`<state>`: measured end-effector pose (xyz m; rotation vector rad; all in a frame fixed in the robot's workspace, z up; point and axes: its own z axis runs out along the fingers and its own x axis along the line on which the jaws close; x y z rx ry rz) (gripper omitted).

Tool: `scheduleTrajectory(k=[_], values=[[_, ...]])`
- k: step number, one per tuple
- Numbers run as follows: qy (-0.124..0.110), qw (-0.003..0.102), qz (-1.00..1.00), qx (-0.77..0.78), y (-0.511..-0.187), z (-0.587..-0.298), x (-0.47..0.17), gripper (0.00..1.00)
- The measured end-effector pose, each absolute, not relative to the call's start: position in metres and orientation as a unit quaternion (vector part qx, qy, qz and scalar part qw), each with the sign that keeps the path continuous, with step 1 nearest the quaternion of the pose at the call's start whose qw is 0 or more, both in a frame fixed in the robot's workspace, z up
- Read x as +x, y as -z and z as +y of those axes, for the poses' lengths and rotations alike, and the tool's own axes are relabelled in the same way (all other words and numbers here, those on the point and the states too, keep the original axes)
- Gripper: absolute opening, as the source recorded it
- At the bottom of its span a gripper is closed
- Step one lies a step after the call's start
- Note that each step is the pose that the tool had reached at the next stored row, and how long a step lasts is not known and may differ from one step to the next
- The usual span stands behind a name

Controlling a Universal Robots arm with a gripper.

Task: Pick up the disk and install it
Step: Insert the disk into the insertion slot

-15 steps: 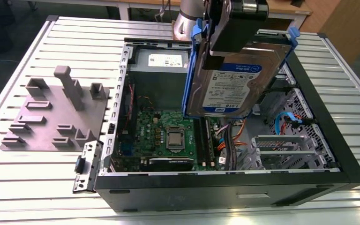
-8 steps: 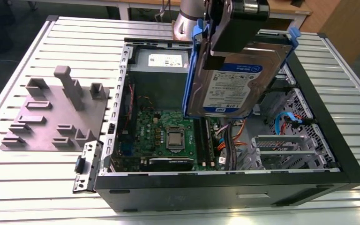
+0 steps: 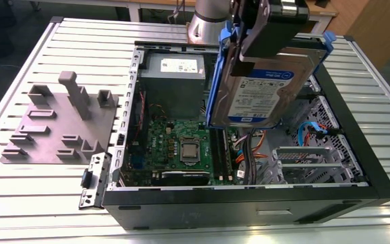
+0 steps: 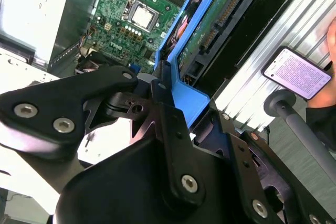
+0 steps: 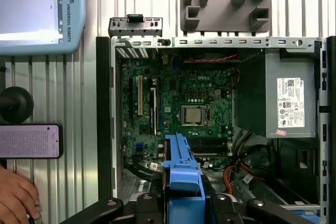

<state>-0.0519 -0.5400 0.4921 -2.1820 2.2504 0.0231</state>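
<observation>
Disk (image 3: 263, 96), flat silver rectangle, blue-edged, in end effector (image 3: 253, 50)

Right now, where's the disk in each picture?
Exterior view: the disk hangs tilted above the open computer case, label showing.
Second wrist view: its blue frame and green underside point toward the motherboard.
First wrist view: its blue edge overlaps the motherboard.
Shared landmark: the silver processor.

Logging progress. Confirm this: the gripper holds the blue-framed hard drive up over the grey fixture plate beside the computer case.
Wrong in one respect. The gripper holds the blue-framed hard drive up over the open computer case itself. In the exterior view, the grey fixture plate lies off to that view's left.
</observation>
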Motion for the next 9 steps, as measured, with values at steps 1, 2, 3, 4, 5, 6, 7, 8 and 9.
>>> scheduleTrajectory(k=[1,2,3,4,5,6,7,8,9], values=[[-0.007,0.003,0.718,-0.696,-0.4920,-0.5399,-0.0504,0.37],[-0.007,0.003,0.718,-0.696,-0.4920,-0.5399,-0.0491,0.37],[-0.007,0.003,0.718,-0.696,-0.4919,-0.5400,-0.0481,0.37],[-0.007,0.003,0.718,-0.696,-0.4919,-0.5400,-0.0472,0.37],[-0.007,0.003,0.718,-0.696,-0.4919,-0.5399,-0.0462,0.37],[-0.007,0.003,0.718,-0.696,-0.4919,-0.5399,-0.0453,0.37],[-0.007,0.003,0.718,-0.696,-0.4918,-0.5399,-0.0447,0.37],[-0.007,0.003,0.718,-0.696,-0.4918,-0.5400,-0.0445,0.37],[-0.007,0.003,0.718,-0.696,-0.4918,-0.5400,-0.0445,0.37]])
